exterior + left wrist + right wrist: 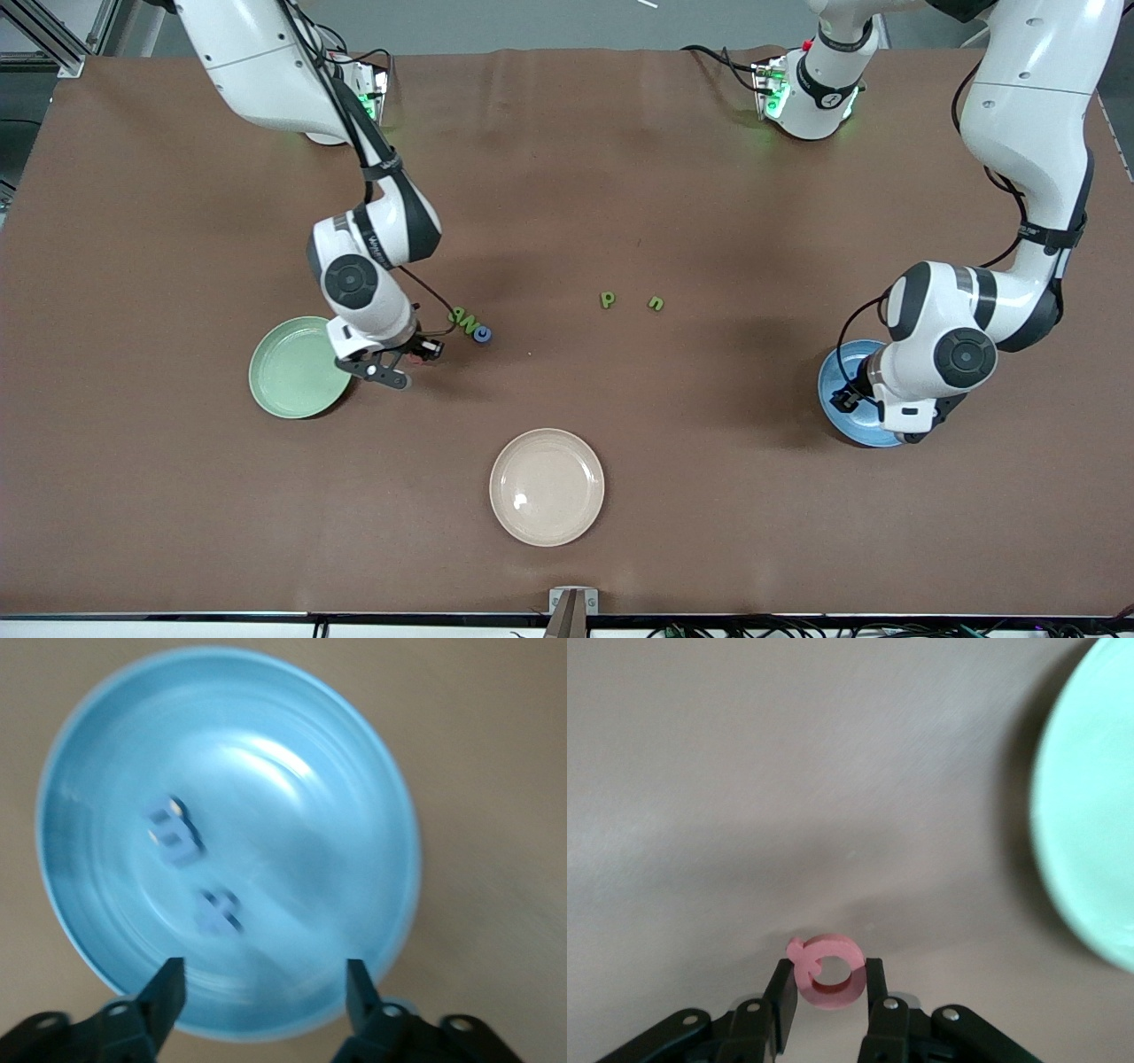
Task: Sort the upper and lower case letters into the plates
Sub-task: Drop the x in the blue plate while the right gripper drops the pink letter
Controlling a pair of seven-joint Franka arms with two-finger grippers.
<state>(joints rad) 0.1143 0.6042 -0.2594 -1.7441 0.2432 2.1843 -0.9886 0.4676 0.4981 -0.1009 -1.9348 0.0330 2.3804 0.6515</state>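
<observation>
A brown mat covers the table (567,177), with grey floor and an aluminium frame (53,35) past its edge.

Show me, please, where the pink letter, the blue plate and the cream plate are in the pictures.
pink letter (829,981): right wrist view, on its ring, between the right gripper's fingers.
blue plate (292,753): left wrist view, on its bare inner floor.
cream plate (547,487): front view, on its bare middle.

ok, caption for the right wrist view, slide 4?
Right gripper shut on a pink letter over bare table, beside the green plate.
</observation>
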